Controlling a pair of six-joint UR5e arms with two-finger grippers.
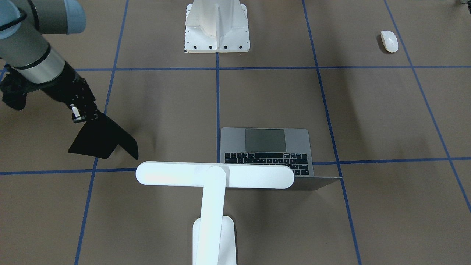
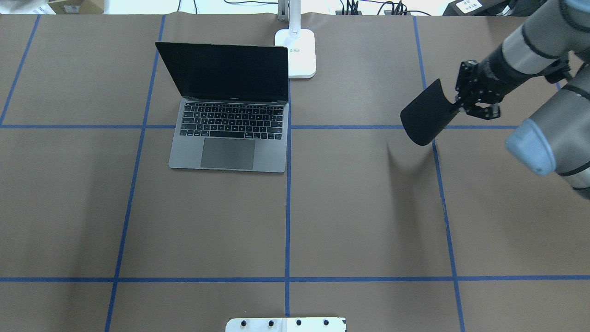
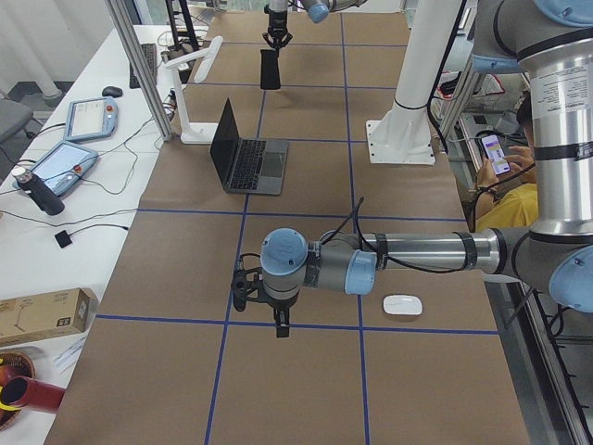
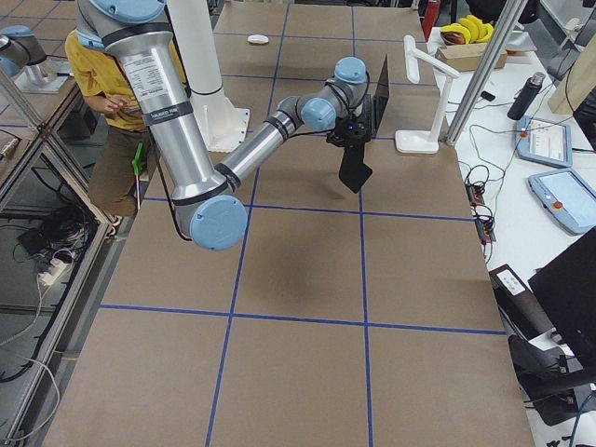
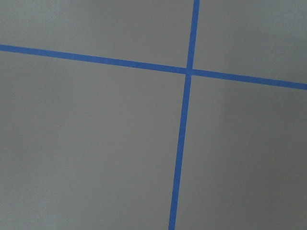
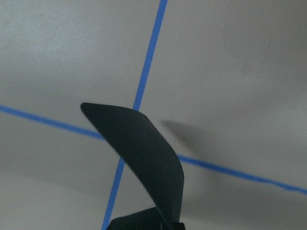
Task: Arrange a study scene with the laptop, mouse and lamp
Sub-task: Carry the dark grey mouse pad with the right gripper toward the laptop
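The grey laptop (image 2: 230, 143) stands open at the far side of the table, its keyboard (image 1: 270, 159) facing the robot. Right behind it is the white lamp (image 1: 176, 175), its base (image 2: 297, 55) beside the screen. The white mouse (image 1: 389, 40) lies alone near the robot's left side. My right gripper (image 2: 461, 108) is shut on a bent black mat (image 2: 424, 115), which hangs tilted above the table. My left gripper (image 3: 281, 326) points down over the table, a short way from the mouse (image 3: 402, 304); I cannot tell whether it is open or shut.
The robot's white ribbed pedestal (image 1: 217, 25) is bolted at the near middle. Blue tape lines (image 5: 184, 120) cross the brown table. A person with a phone (image 3: 505, 176) sits beside the robot. Tablets and cables (image 3: 65, 162) lie beyond the far edge.
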